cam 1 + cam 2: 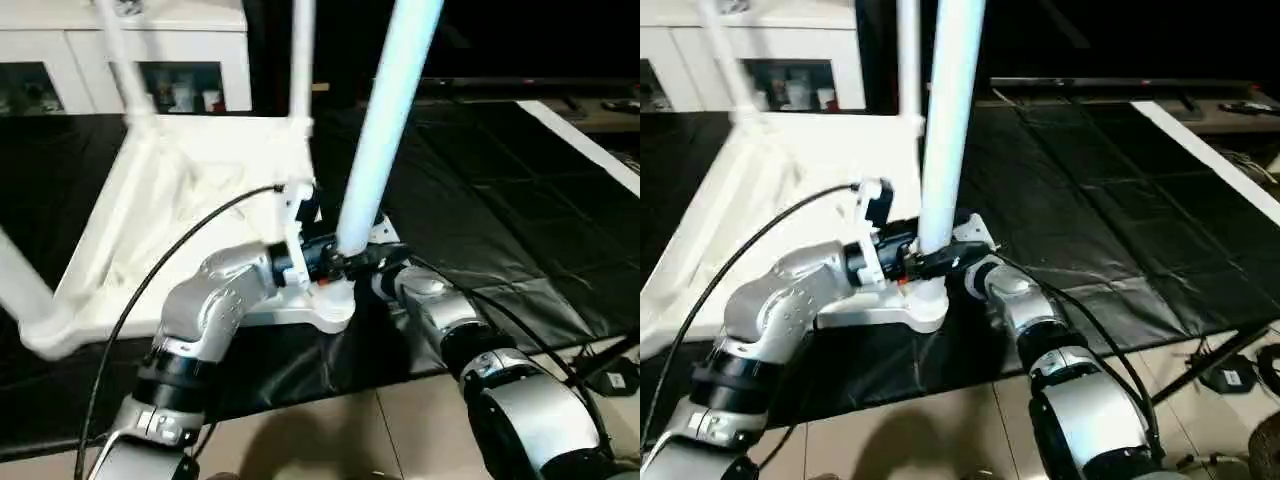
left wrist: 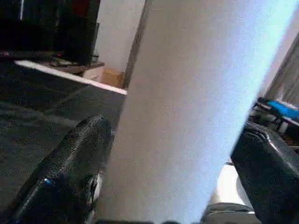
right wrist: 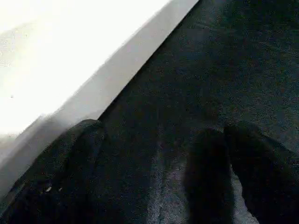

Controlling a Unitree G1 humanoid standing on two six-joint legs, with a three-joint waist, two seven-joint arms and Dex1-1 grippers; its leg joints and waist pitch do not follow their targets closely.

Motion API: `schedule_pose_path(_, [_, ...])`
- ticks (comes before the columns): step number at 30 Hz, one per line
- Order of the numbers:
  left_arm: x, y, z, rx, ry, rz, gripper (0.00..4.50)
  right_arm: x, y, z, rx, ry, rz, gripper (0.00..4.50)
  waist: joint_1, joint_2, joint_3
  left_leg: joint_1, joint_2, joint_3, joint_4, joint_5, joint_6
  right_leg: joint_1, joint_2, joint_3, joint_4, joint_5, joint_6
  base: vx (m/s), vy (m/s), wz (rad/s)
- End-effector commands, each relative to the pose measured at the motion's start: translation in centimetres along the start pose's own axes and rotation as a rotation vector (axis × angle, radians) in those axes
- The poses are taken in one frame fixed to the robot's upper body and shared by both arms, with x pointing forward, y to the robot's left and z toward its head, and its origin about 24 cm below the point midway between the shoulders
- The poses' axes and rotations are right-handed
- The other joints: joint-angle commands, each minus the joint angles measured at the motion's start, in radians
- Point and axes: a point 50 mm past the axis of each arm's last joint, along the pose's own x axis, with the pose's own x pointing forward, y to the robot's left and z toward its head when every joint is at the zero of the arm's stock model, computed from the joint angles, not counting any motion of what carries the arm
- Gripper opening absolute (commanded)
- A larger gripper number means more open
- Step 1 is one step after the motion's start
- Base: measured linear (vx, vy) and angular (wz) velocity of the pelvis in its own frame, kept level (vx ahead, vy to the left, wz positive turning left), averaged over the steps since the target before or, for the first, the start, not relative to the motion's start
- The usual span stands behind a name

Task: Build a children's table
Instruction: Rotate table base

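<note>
Upside down on the black mat (image 1: 480,230), the white table top (image 1: 190,210) fills the left centre of the head views, its ribbed underside facing up. Four legs can be counted: one (image 1: 120,55) rising from the far-left corner at the upper left of the frame, one (image 1: 300,60) at the far-right corner at top centre, one (image 1: 20,280) cut off by the left edge, and the nearest leg (image 1: 385,120) standing slightly tilted in the round socket (image 1: 335,305) at lower centre. Two grippers meet at this leg's base. The left gripper (image 2: 173,154) has its jaws on either side of the leg, which sits between the two black fingers (image 2: 70,168). The right gripper (image 1: 375,262) reaches in from the right beside the socket; its jaws are apart over the mat, holding nothing. A white glass-door cabinet (image 1: 150,60) stands behind at the upper left.
</note>
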Motion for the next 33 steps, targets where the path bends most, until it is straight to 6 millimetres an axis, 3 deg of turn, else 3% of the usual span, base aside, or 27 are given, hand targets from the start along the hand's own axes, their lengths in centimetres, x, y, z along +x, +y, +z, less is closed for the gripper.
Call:
schedule_pose_path(1, [-0.7, 0.2, -0.1, 0.023, 0.036, -0.016, 4.42, -0.8, -1.4, -0.8, 0.017, 0.016, -0.035, 4.5, 0.008, 0.01, -0.072, 0.007, 0.023, -0.001, -0.063, -0.199, 0.011, 0.061, -0.075, 0.061, -0.073, -0.167, -0.193, 0.0, 0.0, 0.0])
schedule_pose_path(5, [-3.6, 0.8, -0.7, 0.063, 0.183, -0.073, 4.42, -3.0, -4.7, -2.5, 0.028, 0.056, -0.131, 4.5, 0.016, 0.013, -0.069, 0.016, 0.023, 0.0, -0.065, -0.227, -0.002, 0.055, -0.073, 0.062, -0.079, -0.223, -0.171, 0.0, 0.0, 0.0])
schedule_pose_path(7, [-4.0, 1.0, -0.9, 0.071, 0.213, -0.075, 4.42, -3.3, -5.1, -2.6, 0.026, 0.058, -0.141, 4.5, 0.018, 0.015, -0.067, 0.017, 0.022, 0.0, -0.067, -0.242, -0.01, 0.054, -0.071, 0.062, -0.082, -0.247, -0.167, 0.0, 0.0, 0.0])
schedule_pose_path(12, [-6.7, 3.7, -3.2, 0.23, 0.564, 0.016, 4.03, -6.0, -8.2, -1.6, 0.014, -0.033, -0.1, 4.5, 0.033, 0.016, -0.069, 0.016, 0.022, -0.003, -0.068, -0.255, -0.007, 0.056, -0.073, 0.065, -0.084, -0.272, -0.137, 0.0, 0.0, 0.0])
schedule_pose_path(15, [-7.2, 4.2, -3.7, 0.261, 0.632, 0.014, 3.64, -7.0, -8.4, -0.7, -0.02, -0.092, 0.012, 4.5, 0.038, 0.011, -0.073, 0.011, 0.021, -0.002, -0.065, -0.215, 0.01, 0.063, -0.071, 0.063, -0.083, -0.215, -0.144, 0.0, 0.0, 0.0])
schedule_pose_path(16, [-7.5, 4.3, -3.9, 0.26, 0.671, -0.01, 3.6, -8.1, -8.1, -0.2, -0.061, -0.127, 0.147, 4.5, 0.038, 0.02, -0.075, 0.01, 0.024, -0.004, -0.064, -0.201, 0.01, 0.063, -0.075, 0.063, -0.074, -0.185, -0.167, 0.0, 0.0, 0.0])
schedule_pose_path(17, [-7.5, 4.3, -3.9, 0.26, 0.671, -0.01, 3.54, -8.1, -8.1, -0.2, -0.061, -0.127, 0.147, 4.5, 0.038, 0.015, -0.073, 0.008, 0.02, 0.0, -0.063, -0.205, 0.021, 0.066, -0.07, 0.061, -0.082, -0.184, -0.165, 0.0, 0.0, 0.0])
schedule_pose_path(18, [-7.6, 4.3, -3.9, 0.259, 0.68, -0.019, 3.54, -8.6, -7.9, -0.1, -0.084, -0.128, 0.199, 4.5, 0.042, 0.02, -0.074, 0.008, 0.026, -0.003, -0.062, -0.2, 0.026, 0.065, -0.075, 0.063, -0.074, -0.163, -0.175, 0.0, 0.0, 0.0])
schedule_pose_path(19, [-7.7, 4.4, -4.0, 0.263, 0.696, -0.026, 3.42, -9.2, -7.8, -0.1, -0.106, -0.124, 0.253, 4.5, 0.043, 0.015, -0.075, 0.008, 0.026, -0.001, -0.061, -0.196, 0.03, 0.066, -0.073, 0.06, -0.076, -0.157, -0.182, 0.0, 0.0, 0.0])
schedule_pose_path(21, [-7.9, 4.5, -4.1, 0.267, 0.726, -0.035, 3.21, -10.4, -7.3, 0.0, -0.14, -0.112, 0.352, 4.5, 0.046, 0.015, -0.072, 0.009, 0.026, -0.001, -0.061, -0.203, 0.038, 0.064, -0.073, 0.06, -0.08, -0.179, -0.182, 0.0, 0.0, 0.0])
schedule_pose_path(22, [-8.0, 4.6, -4.2, 0.271, 0.742, -0.041, 3.12, -10.9, -7.1, 0.0, -0.152, -0.104, 0.396, 4.5, 0.051, 0.012, -0.072, 0.008, 0.023, -0.001, -0.06, -0.208, 0.045, 0.069, -0.071, 0.059, -0.084, -0.204, -0.17, 0.0, 0.0, 0.0])
schedule_pose_path(24, [-8.1, 4.7, -4.3, 0.275, 0.759, -0.056, 2.99, -11.7, -6.6, 0.1, -0.152, -0.103, 0.467, 4.5, 0.056, 0.014, -0.07, 0.01, 0.024, -0.001, -0.062, -0.219, 0.048, 0.065, -0.072, 0.058, -0.09, -0.254, -0.152, 0.0, 0.0, 0.0])
schedule_pose_path(25, [-8.1, 4.6, -4.4, 0.28, 0.765, -0.064, 2.89, -11.9, -6.4, 0.1, -0.149, -0.104, 0.491, 4.5, 0.054, 0.01, -0.069, 0.008, 0.024, -0.003, -0.063, -0.226, 0.044, 0.064, -0.073, 0.056, -0.094, -0.286, -0.143, 0.0, 0.0, 0.0])
schedule_pose_path(28, [-8.2, 4.7, -4.6, 0.298, 0.771, -0.071, 2.66, -12.0, -5.9, 0.2, -0.135, -0.113, 0.525, 4.5, 0.054, 0.011, -0.068, 0.012, 0.025, -0.005, -0.064, -0.251, 0.029, 0.057, -0.078, 0.057, -0.101, -0.34, -0.141, 0.0, 0.0, 0.0])
schedule_pose_path(29, [-8.2, 4.7, -4.6, 0.298, 0.771, -0.071, 2.47, -12.0, -5.9, 0.2, -0.135, -0.113, 0.525, 4.5, 0.053, 0.006, -0.068, 0.011, 0.025, -0.005, -0.065, -0.251, 0.028, 0.058, -0.077, 0.056, -0.1, -0.342, -0.14, 0.0, 0.0, 0.0])
schedule_pose_path(32, [-8.3, 4.8, -4.7, 0.296, 0.769, -0.07, 2.42, -12.0, -5.6, 0.3, -0.114, -0.122, 0.537, 4.5, 0.056, 0.008, -0.069, 0.013, 0.026, -0.006, -0.065, -0.246, 0.025, 0.057, -0.078, 0.057, -0.098, -0.334, -0.143, 0.0, 0.0, 0.0])
schedule_pose_path(33, [-8.3, 4.8, -4.7, 0.296, 0.769, -0.07, 2.16, -12.0, -5.5, 0.4, -0.11, -0.124, 0.541, 4.5, 0.058, 0.01, -0.071, 0.014, 0.027, -0.007, -0.065, -0.24, 0.024, 0.056, -0.079, 0.057, -0.095, -0.315, -0.149, 0.0, 0.0, 0.0])
